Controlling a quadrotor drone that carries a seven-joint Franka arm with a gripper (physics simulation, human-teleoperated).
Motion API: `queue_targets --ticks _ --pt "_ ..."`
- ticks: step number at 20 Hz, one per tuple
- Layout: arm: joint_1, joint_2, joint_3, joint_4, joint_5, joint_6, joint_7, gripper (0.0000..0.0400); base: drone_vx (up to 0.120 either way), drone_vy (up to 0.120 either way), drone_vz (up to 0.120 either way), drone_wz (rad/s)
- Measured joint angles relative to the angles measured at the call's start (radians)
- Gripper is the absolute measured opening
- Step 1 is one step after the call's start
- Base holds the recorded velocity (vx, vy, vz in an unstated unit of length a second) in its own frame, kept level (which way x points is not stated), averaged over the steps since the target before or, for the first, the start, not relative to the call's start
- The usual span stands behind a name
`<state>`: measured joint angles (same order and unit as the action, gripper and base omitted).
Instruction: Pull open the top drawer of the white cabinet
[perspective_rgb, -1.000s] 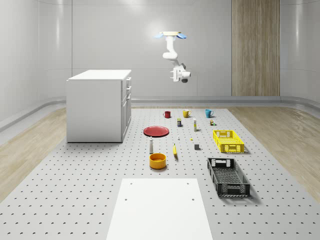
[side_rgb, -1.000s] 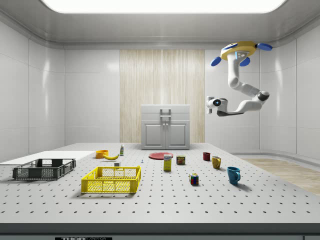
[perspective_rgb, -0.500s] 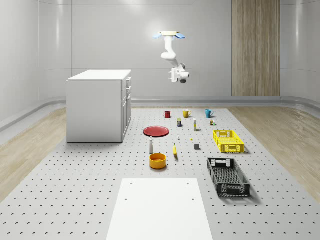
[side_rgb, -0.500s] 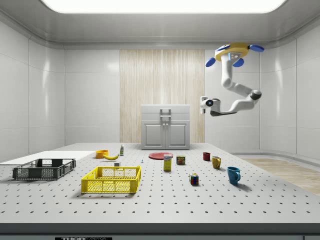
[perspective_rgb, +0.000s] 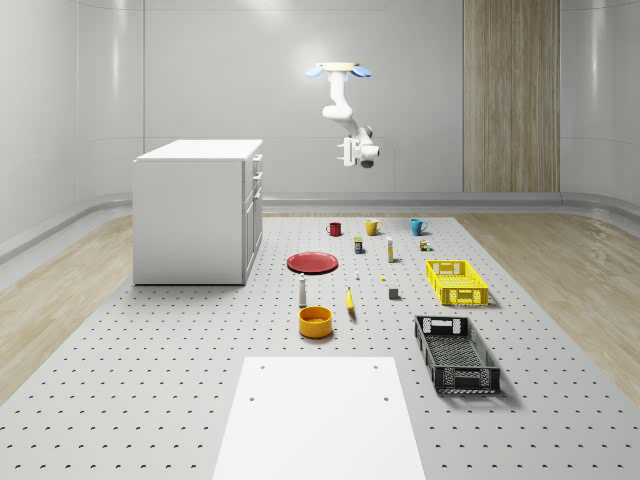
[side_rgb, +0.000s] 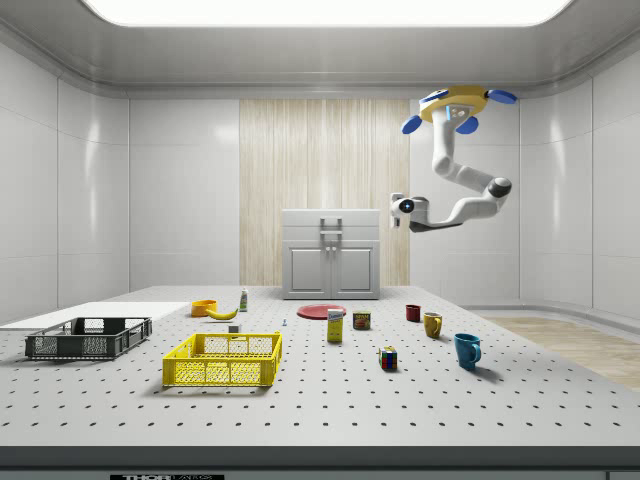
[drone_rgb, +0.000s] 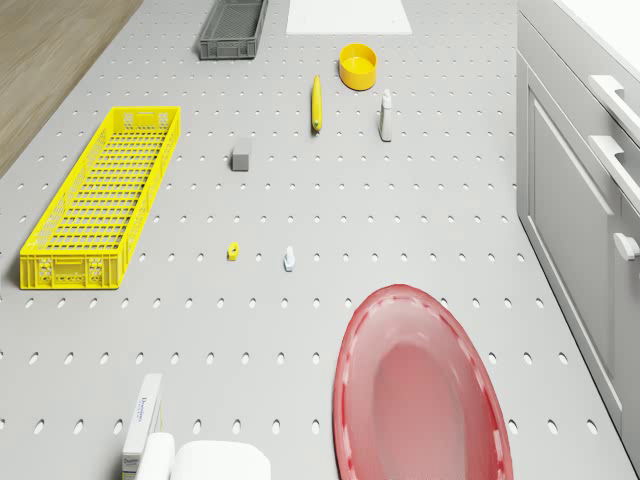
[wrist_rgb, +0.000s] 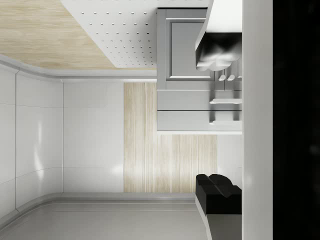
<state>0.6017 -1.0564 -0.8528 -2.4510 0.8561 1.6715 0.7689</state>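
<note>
While the cabinet (perspective_rgb: 198, 212) stands shut at the table's (perspective_rgb: 180, 400) far corner, its top drawer (side_rgb: 331, 219) not yet pulled, the drone (perspective_rgb: 339, 70) hovers high above the table, well apart from the cabinet front. Its gripper (side_rgb: 399, 205) points toward the cabinet with fingers (wrist_rgb: 220, 192) spread, holding nothing. Approach, grasp of the handle (side_rgb: 331, 220) and pull all remain.
</note>
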Motion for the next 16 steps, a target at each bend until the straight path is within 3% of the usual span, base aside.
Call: queue_targets --ticks 10,16 --pt "0.027 -0.029 -0.009 -0.004 -0.023 0.025 0.019 0.0305 0.120 0.000 0.016 0.000" --pt "0.041 -0.044 -0.013 -0.006 -0.035 0.038 0.029 0.0305 0.120 -0.107 0.000 0.000"
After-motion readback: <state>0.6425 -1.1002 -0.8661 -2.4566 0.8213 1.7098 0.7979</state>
